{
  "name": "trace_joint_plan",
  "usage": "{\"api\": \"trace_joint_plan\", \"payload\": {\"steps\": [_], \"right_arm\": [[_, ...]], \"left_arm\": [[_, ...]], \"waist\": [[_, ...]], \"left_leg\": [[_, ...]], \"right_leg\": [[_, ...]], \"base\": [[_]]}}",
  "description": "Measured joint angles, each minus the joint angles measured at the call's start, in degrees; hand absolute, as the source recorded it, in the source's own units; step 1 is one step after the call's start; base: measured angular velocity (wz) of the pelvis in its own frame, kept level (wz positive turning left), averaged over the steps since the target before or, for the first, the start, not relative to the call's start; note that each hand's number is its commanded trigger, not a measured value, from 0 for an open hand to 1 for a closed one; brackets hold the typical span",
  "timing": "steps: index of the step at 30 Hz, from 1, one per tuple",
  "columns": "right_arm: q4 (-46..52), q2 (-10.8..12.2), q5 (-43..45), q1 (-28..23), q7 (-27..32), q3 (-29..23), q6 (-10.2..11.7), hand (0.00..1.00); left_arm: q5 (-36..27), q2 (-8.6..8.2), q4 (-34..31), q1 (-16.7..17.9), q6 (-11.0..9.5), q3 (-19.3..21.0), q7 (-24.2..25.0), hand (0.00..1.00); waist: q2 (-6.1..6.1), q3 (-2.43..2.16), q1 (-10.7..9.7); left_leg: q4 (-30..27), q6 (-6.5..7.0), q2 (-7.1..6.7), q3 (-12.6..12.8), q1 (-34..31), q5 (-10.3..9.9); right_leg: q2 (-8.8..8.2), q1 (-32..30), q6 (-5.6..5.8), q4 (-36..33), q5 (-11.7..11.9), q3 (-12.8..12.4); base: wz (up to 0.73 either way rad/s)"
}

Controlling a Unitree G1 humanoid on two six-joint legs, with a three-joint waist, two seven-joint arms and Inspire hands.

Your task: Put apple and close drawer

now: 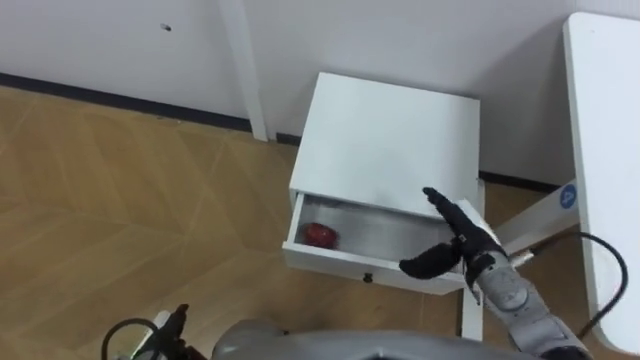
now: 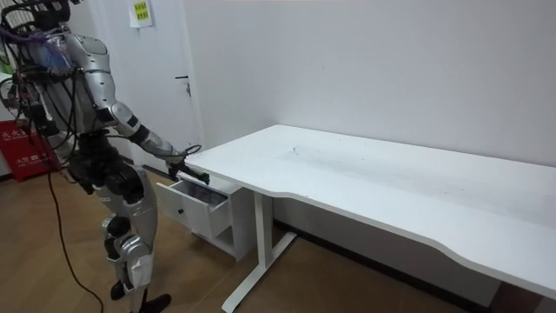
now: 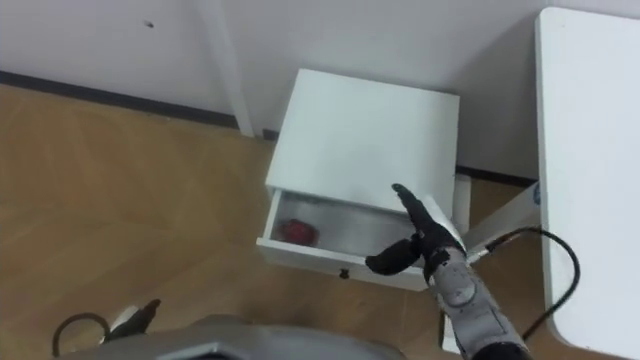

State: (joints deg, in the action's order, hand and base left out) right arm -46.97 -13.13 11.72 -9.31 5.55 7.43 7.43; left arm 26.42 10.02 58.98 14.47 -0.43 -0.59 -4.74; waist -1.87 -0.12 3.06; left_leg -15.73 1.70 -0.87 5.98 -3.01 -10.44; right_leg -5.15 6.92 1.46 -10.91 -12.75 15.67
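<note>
Asker: Apple [image 1: 320, 235] first. Where do we find it, and how would it handle?

Describer: We see a small red apple lying inside the open drawer [image 1: 350, 268], at the drawer's left end, close behind the front panel. The drawer belongs to a low white cabinet [image 1: 390, 140] against the wall, just beside the white desk [image 1: 600, 150]. We judge the apple firm, round, smooth and fairly light, likely to roll if nudged and to bruise if dropped. It already lies where it belongs, so we would leave it alone. The thing to take hold of now is the drawer, which looks rigid and probably slides easily. We would press flat on the middle of its front panel so that it runs straight.

Asker: And the hands?

Describer: Our right hand [image 1: 468, 245] is open and holds nothing, its fingers straight and pointing toward the wall, its thumb spread to the left. It hovers over the right end of the drawer. The apple lies well to its left and lower down, apart from it. The room view shows the robot standing before the cabinet with this arm stretched out over the drawer. Our left hand [image 1: 172, 322] sits low at the bottom left of the eye view, well apart from the cabinet. It is open.
</note>
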Motion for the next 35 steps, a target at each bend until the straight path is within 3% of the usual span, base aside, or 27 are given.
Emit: {"api": "trace_joint_plan", "payload": {"steps": [3, 4, 5, 6, 7, 8, 9, 10, 11, 12, 13, 15, 17, 18, 20, 21, 22, 23, 24, 25, 26, 30, 34, 35], "right_arm": [[-7.37, -1.45, -3.40, -2.68, 3.62, -6.92, -0.10, 0.00], [-9.71, -2.14, -3.36, -3.55, 5.04, -8.87, -0.15, 0.00], [-11.77, -2.10, -3.12, -4.92, 6.40, -10.88, -0.23, 0.00], [-12.79, -2.04, -3.08, -5.68, 6.82, -11.96, -0.23, 0.00], [-14.92, -2.09, -4.13, -6.76, 7.28, -13.34, -0.37, 0.00], [-16.94, -1.93, -5.85, -6.31, 7.59, -13.26, -0.51, 0.00], [-17.43, -1.90, -6.17, -5.87, 7.54, -13.22, -0.51, 0.00], [-17.38, -1.67, -6.44, -5.47, 7.49, -13.26, -0.17, 0.00], [-17.71, -1.66, -6.77, -5.58, 7.56, -13.16, 0.00, 0.00], [-17.93, -1.57, -7.26, -5.61, 7.56, -13.15, -0.02, 0.00], [-18.26, -1.44, -7.57, -5.64, 7.58, -12.70, -0.44, 0.00], [-18.20, -1.44, -7.66, -5.18, 7.56, -12.20, -1.95, 0.00], [-18.16, -1.42, -7.60, -4.06, 7.57, -11.40, -3.74, 0.00], [-18.16, -1.42, -7.44, -3.80, 7.57, -11.34, -4.01, 0.00], [-17.89, -1.34, -6.30, -2.93, 7.65, -11.22, -4.62, 0.00], [-17.88, -1.27, -6.30, -2.64, 7.66, -10.95, -4.64, 0.00], [-17.92, -1.20, -6.44, -2.13, 7.67, -10.86, -4.63, 0.00], [-17.97, -1.15, -6.48, -1.53, 7.65, -10.87, -4.49, 0.00], [-18.08, -1.13, -6.42, -1.47, 7.63, -10.88, -4.38, 0.00], [-18.19, -0.97, -6.37, -1.16, 7.53, -10.89, -4.30, 0.00], [-18.32, -0.60, -6.05, -0.64, 7.47, -11.05, -4.12, 0.00], [-19.30, -0.21, -5.09, -0.26, 7.42, -11.06, -3.03, 0.00], [-20.74, 0.31, -4.58, 0.12, 7.41, -11.05, -3.22, 0.00], [-20.77, 0.50, -4.56, 0.10, 7.41, -11.05, -3.22, 0.00]], "left_arm": [[-0.60, -1.33, 3.30, -0.37, -0.07, 2.83, -0.07, 0.00], [-1.75, -1.06, 3.93, -0.45, 0.07, 3.18, -0.04, 0.00], [-2.32, -0.13, 4.00, -0.66, 0.03, 4.08, -0.12, 0.00], [-2.32, 0.27, 4.16, -0.67, -0.03, 4.44, -0.25, 0.00], [-2.40, 0.63, 4.56, -1.22, -0.15, 4.76, -0.93, 0.00], [-2.98, 1.45, 5.69, -1.25, -0.49, 4.93, -1.35, 0.00], [-3.56, 1.69, 6.52, -1.33, -0.41, 4.99, -1.31, 0.00], [-4.48, 2.03, 7.14, -1.66, -0.02, 5.08, -1.25, 0.00], [-4.81, 2.11, 7.33, -2.64, 0.53, 4.86, -1.28, 0.00], [-5.09, 2.12, 7.32, -2.98, 0.61, 4.88, -1.27, 0.00], [-5.49, 2.15, 7.38, -3.56, 0.87, 4.88, -1.30, 0.00], [-5.56, 2.14, 7.23, -2.99, 0.76, 4.93, -1.35, 0.00], [-5.56, 2.48, 6.08, -1.21, 0.89, 4.93, -1.46, 0.00], [-5.57, 2.53, 6.13, -0.82, 0.98, 4.96, -1.50, 0.00], [-5.83, 2.49, 6.14, -0.17, 2.38, 4.95, -1.63, 0.00], [-6.16, 2.58, 6.13, -0.18, 2.54, 4.88, -2.11, 0.00], [-6.80, 2.57, 6.02, -0.41, 2.66, 4.78, -3.21, 0.00], [-7.32, 2.51, 5.44, -0.29, 2.69, 4.76, -3.97, 0.00], [-7.67, 2.50, 5.14, -0.20, 2.72, 4.79, -4.14, 0.00], [-7.79, 2.52, 5.04, -0.44, 2.92, 4.93, -4.49, 0.00], [-7.79, 2.52, 5.13, -0.39, 3.06, 4.92, -4.71, 0.00], [-7.88, 2.00, 5.14, -0.92, 3.00, 4.87, -4.71, 0.00], [-7.68, 1.86, 5.11, -1.88, 3.01, 4.57, -4.92, 0.00], [-7.58, 1.74, 5.11, -1.91, 3.01, 4.35, -5.02, 0.00]], "waist": [[1.99, 0.01, -1.22], [2.61, -0.10, -2.12], [2.05, -0.03, -3.05], [2.02, 0.07, -3.41], [3.23, 0.04, -3.81], [4.44, 0.59, -3.98], [4.89, 0.69, -4.05], [5.76, 1.06, -5.82], [6.72, 1.57, -7.20], [6.93, 1.59, -7.66], [6.93, 1.61, -7.89], [6.86, 1.62, -7.94], [4.87, 1.32, -7.64], [4.21, 1.33, -7.32], [2.49, 0.80, -5.32], [1.95, 0.64, -4.57], [0.99, 0.13, -3.98], [0.50, 0.10, -3.63], [0.17, 0.03, -3.33], [-0.69, 0.06, -2.53], [-1.48, 0.14, -2.18], [-1.37, 0.20, -2.78], [-0.35, 0.27, -4.22], [-0.13, 0.16, -4.41]], "left_leg": [[-2.50, 1.44, 0.02, 1.79, -1.18, -1.82], [-2.56, 1.99, -0.58, 3.23, -1.09, -1.85], [-3.31, 3.23, -2.30, 3.56, -0.62, -1.99], [-4.24, 3.88, -2.74, 3.58, -0.63, -2.23], [-5.70, 5.09, -1.95, 3.55, -0.45, -3.07], [-7.13, 6.08, -1.10, 4.85, -0.86, -4.31], [-8.41, 6.39, -0.63, 5.18, -1.90, -4.90], [-10.86, 6.72, 0.40, 4.64, -3.69, -5.75], [-12.30, 7.53, 1.09, 3.79, -4.91, -6.51], [-12.50, 7.64, 1.13, 3.29, -5.29, -6.48], [-12.57, 7.55, 1.18, 3.08, -5.46, -6.53], [-12.51, 7.27, 0.93, 3.12, -5.22, -6.33], [-11.49, 6.72, -0.53, 3.72, -4.72, -6.04], [-10.85, 6.45, -0.97, 4.16, -4.42, -5.89], [-7.83, 4.40, -1.73, 4.77, -3.78, -4.67], [-6.52, 3.44, -2.12, 4.78, -3.56, -4.10], [-3.87, 1.49, -2.66, 4.84, -2.91, -2.88], [-1.67, 0.39, -2.89, 4.96, -2.21, -1.90], [-1.06, 0.44, -2.89, 4.99, -2.03, -1.66], [-0.41, 0.91, -2.87, 5.54, -1.61, -1.32], [-0.18, 1.03, -2.92, 6.09, -0.97, -1.34], [0.22, 1.53, -2.87, 5.58, 0.39, -1.70], [0.62, 1.70, -2.87, 4.83, 0.77, -1.63], [1.11, 2.45, -2.86, 4.83, 0.88, -1.33]], "right_leg": [[-2.16, -4.37, 2.36, -10.48, -1.54, 0.09], [-4.49, -9.74, 2.61, -22.15, -1.49, -0.14], [-7.53, -16.66, 2.81, -34.94, 1.32, -2.78], [-8.34, -20.44, 2.56, -41.36, 5.24, -4.88], [-8.28, -27.61, 3.17, -50.99, 18.06, -8.77], [-6.60, -37.10, 1.61, -64.75, 22.27, -13.45], [-5.48, -41.83, 1.24, -73.03, 19.62, -14.68], [-4.36, -48.92, 0.04, -87.74, 14.71, -14.54], [-3.85, -53.01, 0.08, -96.23, 11.28, -13.77], [-3.71, -54.05, 0.17, -97.83, 10.14, -13.77], [-3.74, -54.10, 0.52, -96.96, 8.66, -14.06], [-3.90, -49.32, 1.38, -86.34, 7.73, -13.87], [-3.88, -36.62, 2.81, -60.40, 6.44, -12.87], [-3.76, -33.20, 3.02, -53.55, 6.06, -12.42], [-2.01, -21.77, 3.00, -32.12, 3.52, -9.51], [-1.41, -19.70, 2.95, -27.81, 2.77, -9.45], [-0.14, -15.77, 2.67, -20.14, 1.73, -9.71], [1.01, -12.71, 2.03, -13.82, 1.66, -9.80], [1.53, -11.53, 1.35, -11.37, 2.09, -9.69], [2.16, -9.67, -0.02, -7.40, 3.29, -9.62], [2.37, -7.97, -0.35, -4.66, 4.42, -9.64], [2.76, -4.79, -0.22, -0.73, 4.82, -9.42], [3.07, -4.04, -0.01, -0.36, 4.46, -9.04], [3.23, -3.95, -0.08, 0.23, 4.36, -9.04]], "base": [[-0.02], [0.16], [0.25], [0.21], [-0.19], [-0.44], [-0.49], [-0.10], [0.14], [0.27], [0.15], [0.05], [-0.02], [-0.17], [-0.25], [-0.12], [0.00], [0.00], [-0.08], [-0.15], [-0.14], [0.01], [0.05], [0.00]]}}
